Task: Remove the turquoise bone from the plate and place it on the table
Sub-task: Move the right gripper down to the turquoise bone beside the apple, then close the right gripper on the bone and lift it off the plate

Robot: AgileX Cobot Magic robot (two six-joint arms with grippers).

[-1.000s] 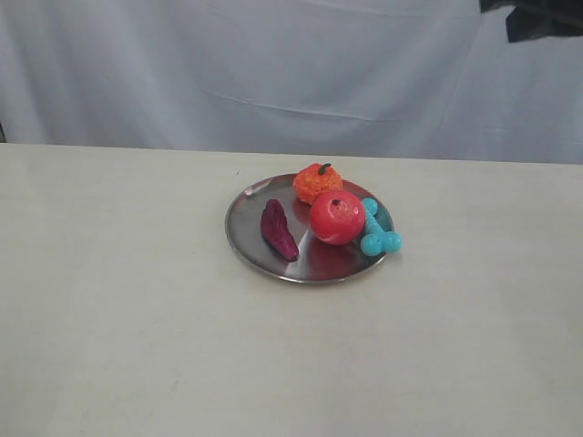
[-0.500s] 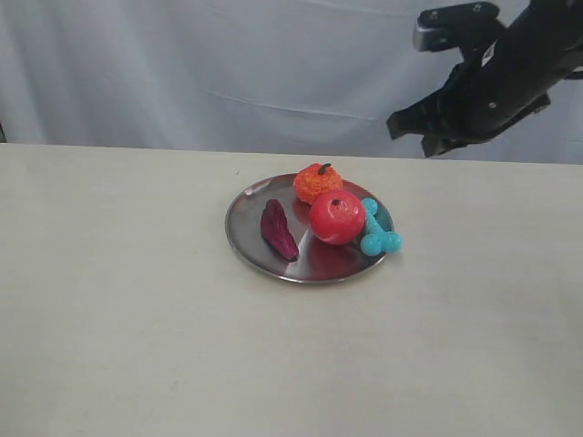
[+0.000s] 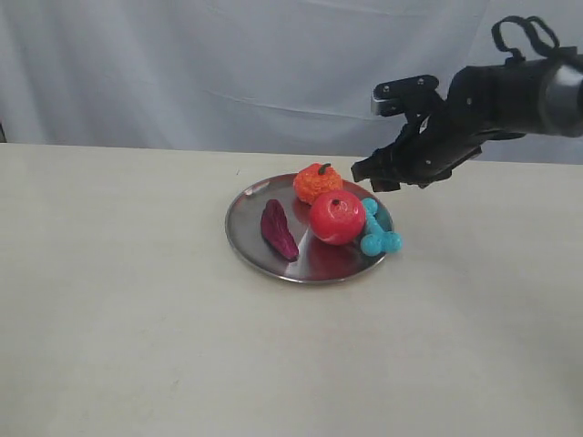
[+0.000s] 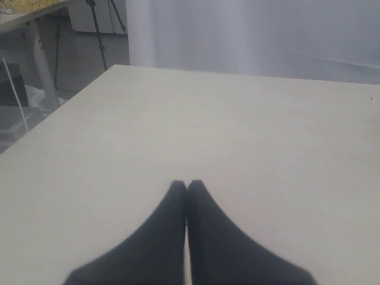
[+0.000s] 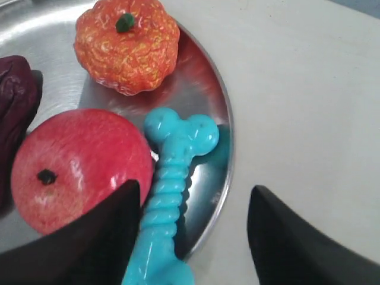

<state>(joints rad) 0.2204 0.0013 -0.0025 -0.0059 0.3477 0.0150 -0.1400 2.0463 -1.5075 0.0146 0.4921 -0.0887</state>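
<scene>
The turquoise bone point(image 3: 377, 228) point(image 5: 172, 181) lies at the right edge of the silver plate point(image 3: 258, 244) point(image 5: 205, 101), one knobby end hanging over the rim, right beside a red apple point(image 3: 336, 218) point(image 5: 77, 166). My right gripper point(image 3: 375, 176) point(image 5: 195, 196) hovers open above the bone, fingers wide apart, touching nothing. Bare table point(image 4: 237, 130) is all that lies under my left gripper point(image 4: 186, 185), which is shut and empty; it does not show in the exterior view.
On the plate also sit an orange pumpkin-like toy point(image 3: 317, 182) point(image 5: 126, 44) and a dark purple piece point(image 3: 278, 228) point(image 5: 16, 95). A white curtain point(image 3: 228, 64) hangs behind the beige table point(image 3: 137, 328).
The right arm has come in from the upper right and descended toward the plate's right side. The toys and plate have not moved.
</scene>
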